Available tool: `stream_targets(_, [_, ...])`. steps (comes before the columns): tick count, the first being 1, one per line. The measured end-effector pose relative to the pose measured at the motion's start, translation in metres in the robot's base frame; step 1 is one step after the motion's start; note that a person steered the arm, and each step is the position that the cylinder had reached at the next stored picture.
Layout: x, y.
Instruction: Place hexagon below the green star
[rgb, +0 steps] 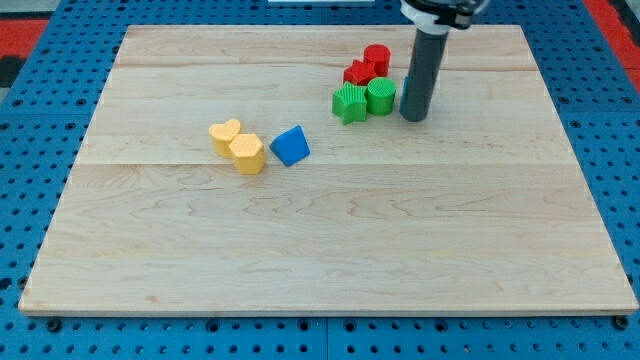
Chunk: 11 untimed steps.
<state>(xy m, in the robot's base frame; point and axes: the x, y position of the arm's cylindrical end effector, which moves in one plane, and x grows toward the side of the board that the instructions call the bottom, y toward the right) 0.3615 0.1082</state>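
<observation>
Clearly little was done: the yellow hexagon (247, 153) sat well left of the green star (349, 103), touching the yellow heart (225, 135). My tip (414, 117), a bare rod with no jaws, stood just right of the green cylinder (381, 96), far from the hexagon.

The table top (330, 250) is pale wood with fine grain lines, smooth and not shiny. The green star (349, 103), the yellow hexagon (247, 153) and the blue block (291, 146) look like matt plastic. The rod above my tip (414, 118) is dark grey and dull.
</observation>
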Motion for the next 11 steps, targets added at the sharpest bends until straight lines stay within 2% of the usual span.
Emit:
stream_targets(1, [-0.017,0.006])
stream_targets(2, [-0.058,0.032])
stream_targets(3, [-0.081,0.028])
stream_targets(4, [0.023,0.026])
stream_targets(6, [0.108,-0.118])
stream_targets(7, [0.094,-0.214])
stream_targets(8, [0.058,-0.23])
stream_targets(11, [0.058,-0.108])
